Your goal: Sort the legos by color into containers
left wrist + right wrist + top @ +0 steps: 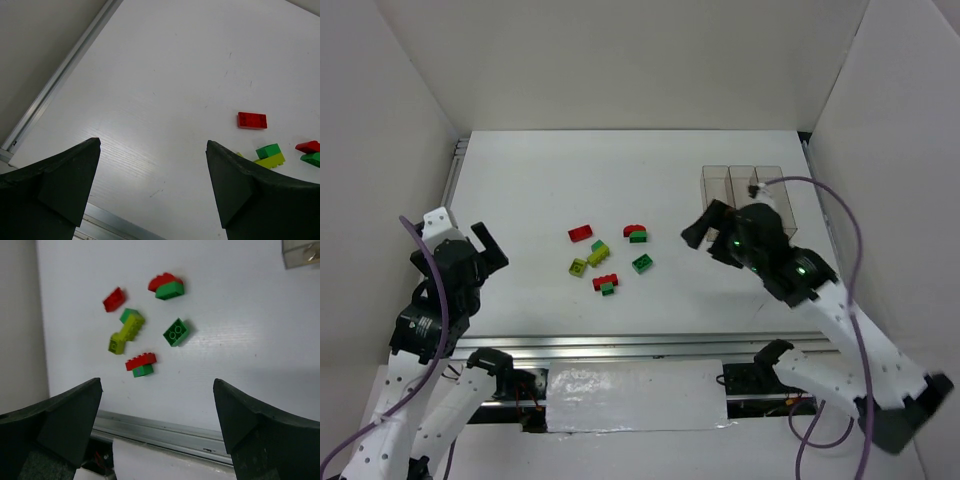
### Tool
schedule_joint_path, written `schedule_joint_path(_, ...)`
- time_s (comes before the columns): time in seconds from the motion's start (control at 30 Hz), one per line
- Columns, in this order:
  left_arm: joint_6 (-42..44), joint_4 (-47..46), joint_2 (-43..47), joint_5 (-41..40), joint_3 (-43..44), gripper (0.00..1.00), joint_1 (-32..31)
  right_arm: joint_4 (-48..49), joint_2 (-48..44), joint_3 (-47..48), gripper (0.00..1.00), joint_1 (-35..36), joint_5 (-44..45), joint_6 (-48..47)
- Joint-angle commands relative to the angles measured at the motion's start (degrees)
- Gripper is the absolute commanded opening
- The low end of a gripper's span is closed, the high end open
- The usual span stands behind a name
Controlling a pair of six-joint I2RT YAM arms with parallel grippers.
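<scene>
**Mid-table, bricks of different colours touch while both grippers hang open**

Near the middle of the table [520, 190] the bricks [608, 256] lie in a loose cluster. None is in the bins [744, 184], which stand in a row at the far right. The left gripper [488, 250] hangs at the near left, jaws spread wide and empty. The right gripper [704, 226] hovers just left of the bins, also spread and holding nothing.

Trouble looks likeliest where bricks touch. The nearest red-on-green pair [141, 364] could come up as one lump and put two colours in one bin. Jaws closing on the yellow-green brick [126, 333] could drag along the green piece resting against it. The bins are narrow, clear and identical, so a release could miss or drop into the wrong compartment.

The top view alone shows all three bins and both arms. The right wrist view catches only a bin corner, yet it shows the studs and which bricks overlap. The left wrist view shows the flat red brick [252, 120] and a few others at its right edge, and no bins.
</scene>
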State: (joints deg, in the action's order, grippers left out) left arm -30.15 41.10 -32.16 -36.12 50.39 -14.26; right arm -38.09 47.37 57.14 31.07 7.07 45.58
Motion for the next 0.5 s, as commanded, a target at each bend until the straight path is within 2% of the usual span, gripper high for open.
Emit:
schedule_joint_path(0.0,0.4,-1.6,-0.3,0.6,1.7,0.99,0.3,4.0,11.7,2.2,0.99,9.6,15.2,12.5)
schedule_joint_path(0.03,0.5,-1.7,-0.4,0.7,1.7,0.99,0.3,2.2,19.3,3.9,1.00,11.1,19.5,14.3)
schedule_joint_path(0.1,0.5,-1.7,-0.5,0.9,1.7,1.00,0.3,0.7,29.7,8.8,1.00,14.5,22.3,20.4)
schedule_joint_path(0.2,0.6,-1.8,-0.5,1.1,1.6,0.99,0.3,0.1,38.7,14.0,1.00,18.0,26.5,25.8)
schedule_joint_path(0.3,1.1,-2.2,-0.4,1.8,1.5,0.99,0.3,-2.3,52.9,21.0,1.00,18.6,25.7,27.7)
schedule_joint_path(0.37,1.2,-2.4,-0.4,2.4,1.3,0.99,0.3,-4.9,57.5,26.0,1.00,18.7,25.2,28.3)
schedule_joint_path(0.47,1.5,-2.5,-0.7,3.1,1.2,0.99,0.3,-8.1,63.1,28.5,1.00,18.9,25.8,30.4)
